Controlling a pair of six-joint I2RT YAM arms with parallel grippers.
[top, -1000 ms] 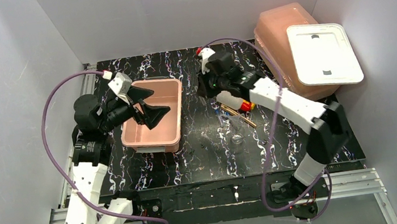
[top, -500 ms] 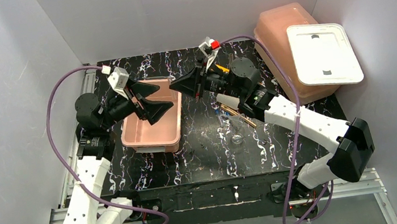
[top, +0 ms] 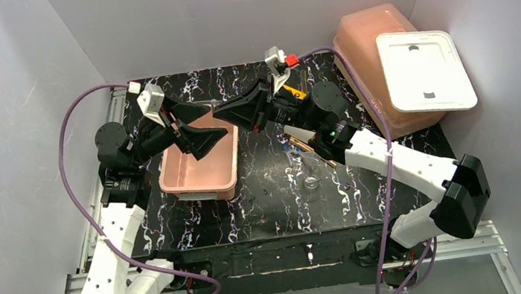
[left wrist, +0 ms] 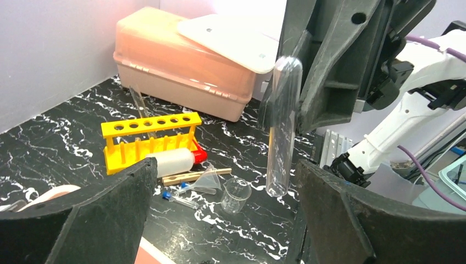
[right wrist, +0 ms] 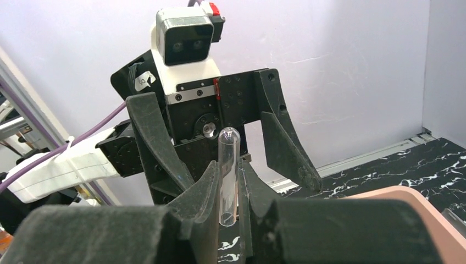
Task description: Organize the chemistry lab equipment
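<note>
**Clear tube: mid-air handover, R to L**

Arms rise from near-edge bases & bend inward, wrists meeting above far end of pink tub (top: 197, 177). R gripper (right wrist: 229, 181) is pinched on clear tube (left wrist: 281, 126), tube end poking past its tips toward L gripper (top: 213, 125), whose fingers are spread wide w/ nothing held. Next, prob.: L closes on tube's free length, then R lets go. Yellow rack (left wrist: 148, 140) sits on table beyond.

The top camera looks down from behind both arm bases over the black marbled table (top: 266, 214). The wrist cameras face each other closely, and both show the clear glass test tube (left wrist: 283, 126) pinched in the right gripper (right wrist: 228, 179), just ahead of the left gripper (top: 217, 124).
</note>
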